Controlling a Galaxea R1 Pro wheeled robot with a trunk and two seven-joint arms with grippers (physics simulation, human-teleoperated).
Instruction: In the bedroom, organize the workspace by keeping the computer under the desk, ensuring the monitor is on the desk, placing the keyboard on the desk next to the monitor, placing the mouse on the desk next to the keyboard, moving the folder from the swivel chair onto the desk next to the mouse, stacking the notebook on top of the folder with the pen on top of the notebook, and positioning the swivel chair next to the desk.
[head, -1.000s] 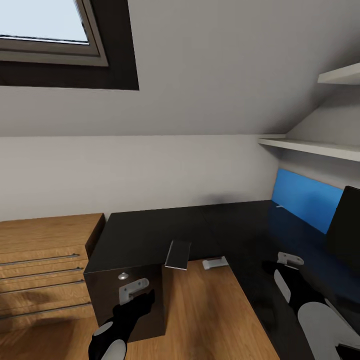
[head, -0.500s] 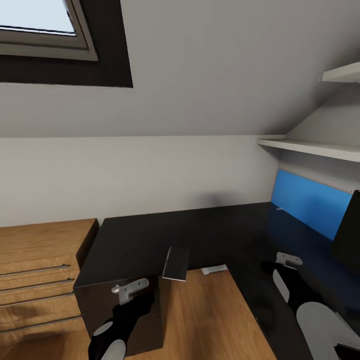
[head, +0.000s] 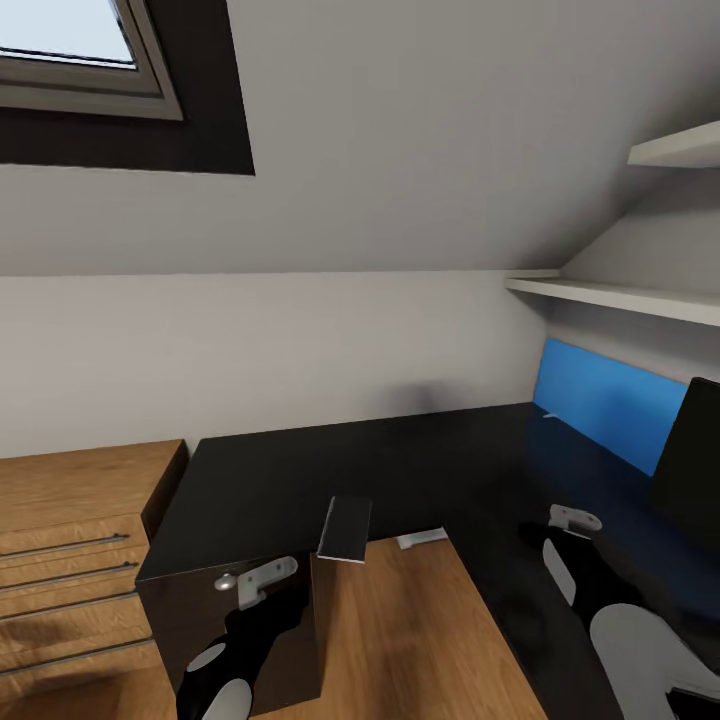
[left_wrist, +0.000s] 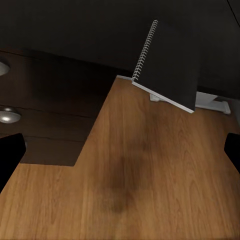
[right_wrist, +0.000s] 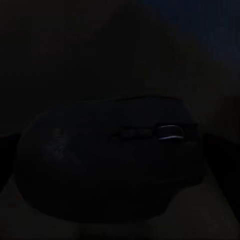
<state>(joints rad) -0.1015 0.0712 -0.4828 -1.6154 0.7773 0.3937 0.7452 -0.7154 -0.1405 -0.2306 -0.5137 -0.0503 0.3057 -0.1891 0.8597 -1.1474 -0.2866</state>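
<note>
The notebook (head: 345, 529) overhangs the black counter (head: 400, 465)'s inner edge. The left gripper (head: 258, 580) hangs near it, jaws apart and empty. The right gripper (head: 572, 519) is over the counter, with the mouse (right_wrist: 112, 155) close before it; I cannot tell its jaw state.

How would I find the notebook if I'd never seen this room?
Look at the long black desk under the sloped wall. Go to its front edge nearest the wooden drawer chest. The notebook lies there, sticking out over the edge: a thin dark book with white pages and a spiral wire down one side.
</note>
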